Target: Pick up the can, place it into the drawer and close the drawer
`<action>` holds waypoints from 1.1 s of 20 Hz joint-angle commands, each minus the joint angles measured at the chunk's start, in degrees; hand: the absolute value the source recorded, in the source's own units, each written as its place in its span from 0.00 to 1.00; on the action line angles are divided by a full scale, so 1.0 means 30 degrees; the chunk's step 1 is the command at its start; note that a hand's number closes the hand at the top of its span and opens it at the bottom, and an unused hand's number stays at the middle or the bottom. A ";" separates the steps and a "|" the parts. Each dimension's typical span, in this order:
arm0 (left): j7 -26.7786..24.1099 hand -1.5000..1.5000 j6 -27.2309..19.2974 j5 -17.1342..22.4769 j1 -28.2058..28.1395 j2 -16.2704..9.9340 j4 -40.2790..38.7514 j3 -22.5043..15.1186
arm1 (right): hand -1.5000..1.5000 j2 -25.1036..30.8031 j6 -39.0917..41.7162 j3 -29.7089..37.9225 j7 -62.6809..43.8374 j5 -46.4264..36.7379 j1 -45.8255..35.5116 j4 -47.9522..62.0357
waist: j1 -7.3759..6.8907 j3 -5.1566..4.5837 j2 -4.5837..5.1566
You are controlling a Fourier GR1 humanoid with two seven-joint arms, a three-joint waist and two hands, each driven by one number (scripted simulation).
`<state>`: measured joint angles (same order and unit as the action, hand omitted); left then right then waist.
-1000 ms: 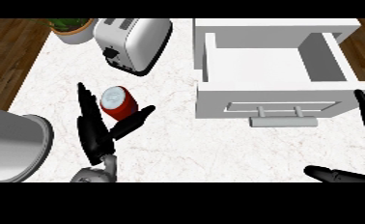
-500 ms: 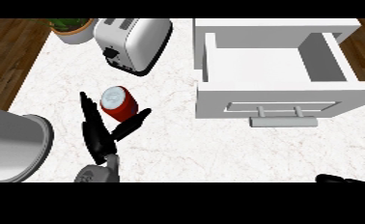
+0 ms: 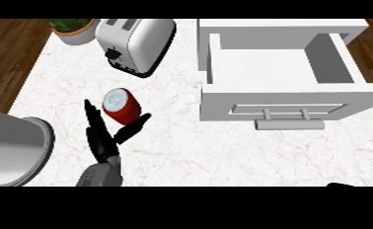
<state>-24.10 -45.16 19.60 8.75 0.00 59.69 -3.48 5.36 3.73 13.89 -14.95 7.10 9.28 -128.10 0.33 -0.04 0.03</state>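
Observation:
The red can (image 3: 121,106) with a silver top stands on the white marble counter (image 3: 218,154), left of the middle. My left hand (image 3: 102,141) is just below and to the left of it, open. Its straight fingers (image 3: 93,117) run up the can's left side, and the thumb (image 3: 133,127) points up under its right side. The white drawer (image 3: 280,105) stands pulled open at the right, its inside bare and its handle (image 3: 290,123) facing me. Of my right hand only a dark sliver (image 3: 342,184) shows at the lower right edge.
A silver toaster (image 3: 138,43) lies at the back, above the can. A potted plant (image 3: 73,28) sits in the back left corner. A grey round vessel (image 3: 18,149) fills the left edge beside my left forearm. Wooden floor borders the counter's left side.
My left hand has barely moved and is still open just below and to the left of the can. My right hand has dropped almost out of the view at the lower right.

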 commanded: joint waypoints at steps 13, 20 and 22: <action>-0.4216 0.00 0.3816 0.2297 0.4121 -0.0991 -0.8079 0.3773 | 0.00 0.0172 0.1347 0.1453 -0.0366 0.1099 0.0203 -0.0231 | 0.0039 0.0006 0.0007; -0.4439 0.00 0.6715 0.2022 0.5539 -0.1913 -1.0418 0.3801 | 0.00 0.0370 0.0376 0.1137 -0.1306 0.0149 -0.1396 -0.0422 | 0.0069 -0.0001 0.0033; -0.4538 0.00 0.6395 0.1979 0.7033 -0.1361 -1.1978 0.4105 | 0.00 -0.0438 0.1145 0.0743 -0.0229 0.0334 0.0348 -0.0834 | 0.0224 -0.0003 0.0049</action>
<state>-37.78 -28.99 25.63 25.45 -3.30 29.48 7.74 5.40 6.03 16.68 -16.55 7.78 7.27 -128.49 0.62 -0.04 0.12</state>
